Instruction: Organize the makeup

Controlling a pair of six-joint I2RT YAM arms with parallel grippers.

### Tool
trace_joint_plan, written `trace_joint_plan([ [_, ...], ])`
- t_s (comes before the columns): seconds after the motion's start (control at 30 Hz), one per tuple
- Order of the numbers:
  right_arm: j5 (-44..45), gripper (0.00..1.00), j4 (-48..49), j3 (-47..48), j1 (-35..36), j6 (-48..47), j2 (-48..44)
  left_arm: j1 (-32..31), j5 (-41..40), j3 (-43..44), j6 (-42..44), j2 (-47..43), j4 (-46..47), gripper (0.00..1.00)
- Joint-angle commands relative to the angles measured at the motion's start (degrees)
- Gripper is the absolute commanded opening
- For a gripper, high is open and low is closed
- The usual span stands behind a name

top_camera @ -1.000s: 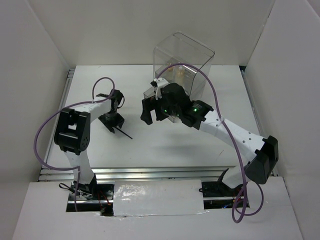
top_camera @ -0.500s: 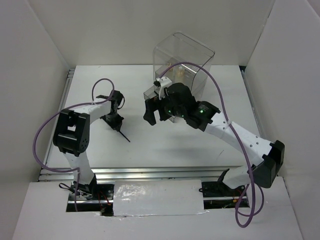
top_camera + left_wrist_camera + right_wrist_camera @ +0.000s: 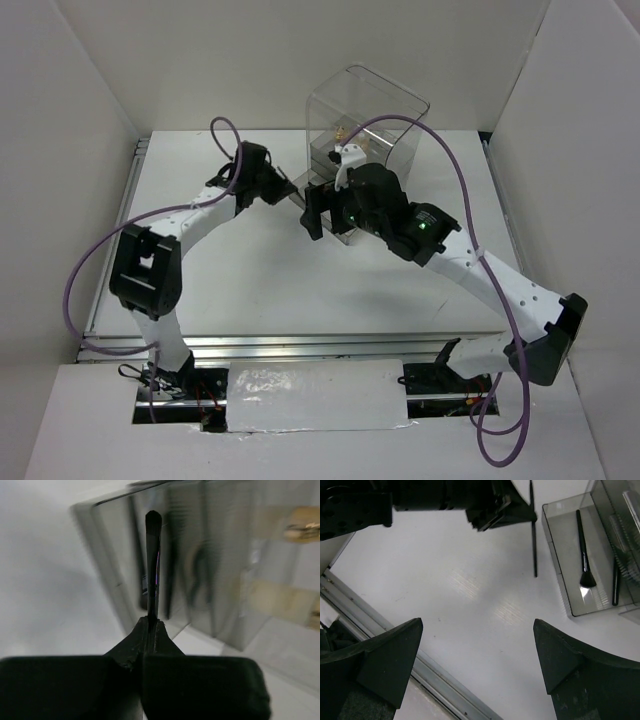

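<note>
Black brush (image 3: 153, 565) in left tool (image 3: 150, 624)

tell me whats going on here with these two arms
The left gripper is shut on a thin black brush, holding it beside the open drawer of the clear acrylic box. A fan-tipped brush already lies in that drawer. The right gripper hangs open over the table near the drawer, holding nothing.
</note>
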Motion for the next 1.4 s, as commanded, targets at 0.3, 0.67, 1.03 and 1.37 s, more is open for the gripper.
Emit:
trace_joint_plan([
  [0.3, 6.52, 1.00, -3.36, -1.76, -0.22, 1.41, -10.11, -3.90, 5.08, 19.75, -7.87, 19.83, 17.47, 0.16],
  [0.67, 7.85, 1.00, -2.74, -3.17, -0.31, 1.50, -11.26, -4.96, 0.68, 15.19, -9.27, 13.00, 10.89, 0.86],
  [1.03, 4.86, 1.00, -1.95, -2.55, -0.31, 2.20, -9.50, -5.13, -12.06, 12.28, -13.23, 8.32, -14.44, 0.14],
  [1.37, 4.42, 1.00, -2.30, -3.60, -0.39, 1.77, -11.17, -6.80, -13.30, 13.95, -12.35, 14.47, -18.24, 0.00],
])
